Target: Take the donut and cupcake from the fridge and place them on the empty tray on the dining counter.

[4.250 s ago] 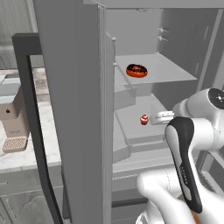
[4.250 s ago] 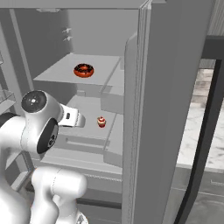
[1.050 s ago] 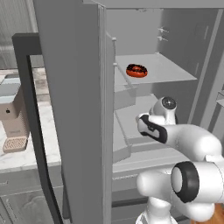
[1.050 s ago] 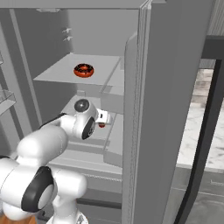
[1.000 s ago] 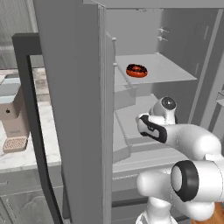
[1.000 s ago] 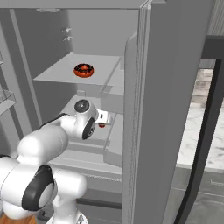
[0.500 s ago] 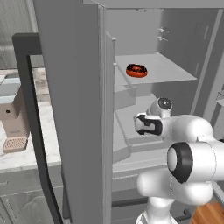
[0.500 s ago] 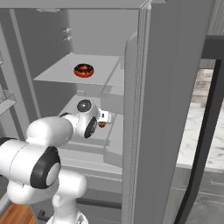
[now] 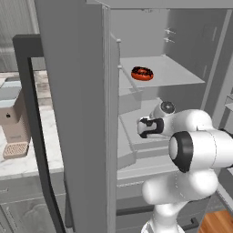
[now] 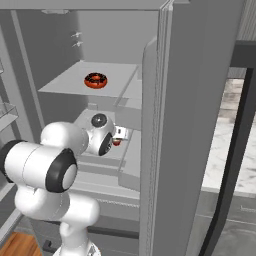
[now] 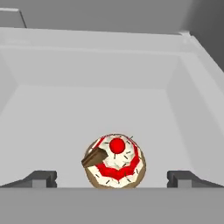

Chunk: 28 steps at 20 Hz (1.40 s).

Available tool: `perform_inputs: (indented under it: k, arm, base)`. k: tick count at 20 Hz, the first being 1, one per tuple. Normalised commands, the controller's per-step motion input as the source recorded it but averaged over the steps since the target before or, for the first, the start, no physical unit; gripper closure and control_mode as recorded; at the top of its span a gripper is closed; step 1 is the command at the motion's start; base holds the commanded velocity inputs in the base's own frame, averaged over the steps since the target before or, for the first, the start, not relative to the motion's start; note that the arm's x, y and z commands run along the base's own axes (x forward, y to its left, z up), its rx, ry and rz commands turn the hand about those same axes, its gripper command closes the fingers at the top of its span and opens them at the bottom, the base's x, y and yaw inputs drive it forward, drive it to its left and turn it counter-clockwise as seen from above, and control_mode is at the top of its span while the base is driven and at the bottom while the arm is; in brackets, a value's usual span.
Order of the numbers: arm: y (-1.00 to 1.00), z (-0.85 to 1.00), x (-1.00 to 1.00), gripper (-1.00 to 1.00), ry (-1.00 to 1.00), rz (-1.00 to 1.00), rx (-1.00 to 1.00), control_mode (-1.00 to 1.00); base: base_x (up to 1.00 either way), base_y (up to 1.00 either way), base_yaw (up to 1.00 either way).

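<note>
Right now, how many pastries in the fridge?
2. The donut sits on the upper shelf; the cupcake is in the bin below, between the open end effector's tips. Others may be hidden.

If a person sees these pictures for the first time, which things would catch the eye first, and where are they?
The cupcake, white icing with red stripes and a cherry, sits low in the hand view between the two fingertips of the open end effector. The dark-iced donut lies alone on the shelf above inside the open fridge. The bulky white arm reaches in under that shelf.
</note>
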Motion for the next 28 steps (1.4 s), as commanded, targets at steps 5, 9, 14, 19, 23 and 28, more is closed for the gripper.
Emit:
perform_inputs:
  k: [5,9,14,19,23,28]
  arm:
    - [0.00,-0.18,0.19,-1.00,0.00,0.00,0.00,-1.00]
    - [0.00,-0.18,0.22,-1.00,0.00,0.00,0.00,-1.00]
    - [0.00,-0.18,0.21,1.00,0.00,0.00,0.00,-1.00]
    - [-0.01,-0.18,0.06,1.00,0.02,0.00,0.00,-1.00]
    - [-0.01,-0.09,-0.07,1.00,0.03,0.01,0.00,-1.00]
    - [0.00,0.33,-0.78,1.00,0.00,0.13,0.00,-1.00]
  base:
    - [0.00,0.00,0.00]
    - [0.00,0.00,0.00]
    - [0.00,0.00,0.00]
    - [0.00,0.00,0.00]
    - [0.00,0.00,0.00]
    - [0.00,0.00,0.00]
